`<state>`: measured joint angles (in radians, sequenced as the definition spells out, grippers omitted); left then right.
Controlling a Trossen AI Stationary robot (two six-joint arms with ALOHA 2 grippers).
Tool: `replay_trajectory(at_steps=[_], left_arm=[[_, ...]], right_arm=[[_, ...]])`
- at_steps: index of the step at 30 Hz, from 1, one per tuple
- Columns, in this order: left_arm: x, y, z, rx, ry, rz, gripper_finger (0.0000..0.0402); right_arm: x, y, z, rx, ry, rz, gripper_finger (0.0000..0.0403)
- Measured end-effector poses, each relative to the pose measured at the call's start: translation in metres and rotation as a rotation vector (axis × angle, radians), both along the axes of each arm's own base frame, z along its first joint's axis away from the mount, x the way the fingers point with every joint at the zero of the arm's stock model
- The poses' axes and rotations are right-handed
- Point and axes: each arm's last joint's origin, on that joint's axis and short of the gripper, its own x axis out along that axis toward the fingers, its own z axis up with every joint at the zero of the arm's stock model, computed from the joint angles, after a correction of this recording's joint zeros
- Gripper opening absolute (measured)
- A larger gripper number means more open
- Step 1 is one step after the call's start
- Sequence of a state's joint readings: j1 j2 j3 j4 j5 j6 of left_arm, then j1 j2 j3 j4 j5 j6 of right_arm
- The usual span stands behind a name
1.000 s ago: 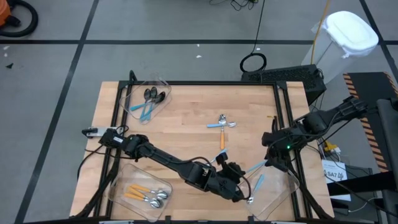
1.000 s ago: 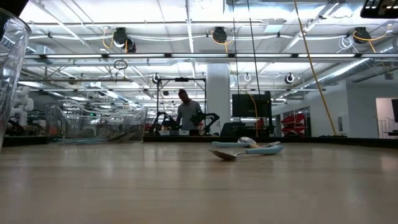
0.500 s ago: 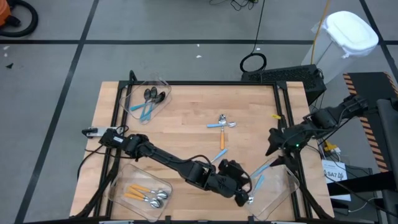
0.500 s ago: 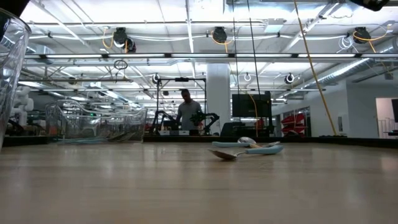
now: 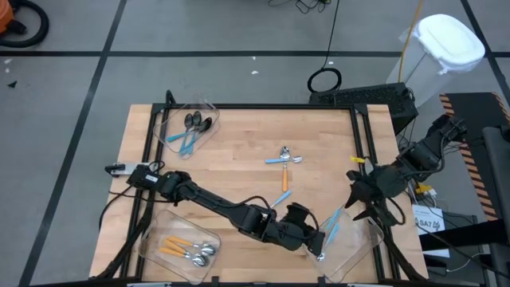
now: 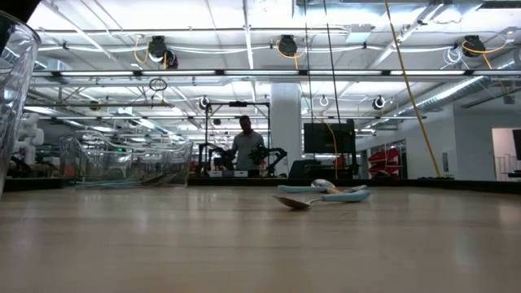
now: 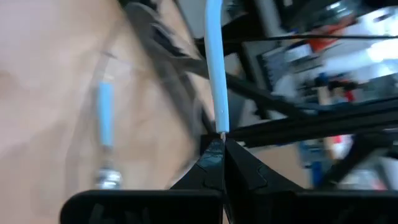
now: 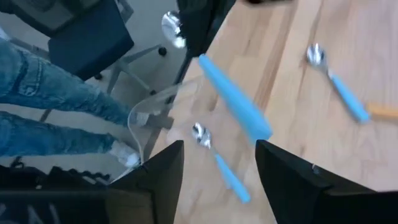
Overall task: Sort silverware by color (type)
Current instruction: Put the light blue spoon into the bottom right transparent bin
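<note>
My left gripper [image 5: 317, 243] was clamped on a blue spoon [image 5: 330, 226] over the near-right bin [image 5: 362, 255], where another blue spoon [image 7: 105, 118] already lay. My right gripper [image 5: 360, 201], jaws apart and empty, hung beside it. I judged it best to let my right gripper close on the spoon before letting go with my left.
</note>
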<state>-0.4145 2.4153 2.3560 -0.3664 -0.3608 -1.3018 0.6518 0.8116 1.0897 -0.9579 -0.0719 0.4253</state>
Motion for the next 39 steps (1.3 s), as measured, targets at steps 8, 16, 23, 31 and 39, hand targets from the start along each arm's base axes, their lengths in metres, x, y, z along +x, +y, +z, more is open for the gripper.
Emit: replay_trajectory(at_steps=[8,16,23,31,39], left_arm=[[0.003,-0.007,0.015,-0.148,-0.152,-0.005,0.0003],[0.001,-0.013,0.016,-0.18,-0.16,-0.011,0.0003],[0.001,-0.014,0.019,-0.241,-0.175,-0.02,0.0003],[0.001,-0.014,0.018,-0.249,-0.169,-0.018,0.0003],[0.001,-0.014,0.018,-0.255,-0.168,-0.022,0.0003]], right_arm=[[-0.001,0.013,0.009,-0.061,-0.216,0.085,0.0187],[0.0,0.025,0.005,-0.168,-0.27,0.196,0.0166],[0.008,0.037,-0.002,-0.292,-0.302,0.195,0.0146],[0.008,0.042,-0.004,-0.313,-0.307,0.2,0.012],[0.005,0.045,-0.004,-0.308,-0.312,0.234,0.0064]])
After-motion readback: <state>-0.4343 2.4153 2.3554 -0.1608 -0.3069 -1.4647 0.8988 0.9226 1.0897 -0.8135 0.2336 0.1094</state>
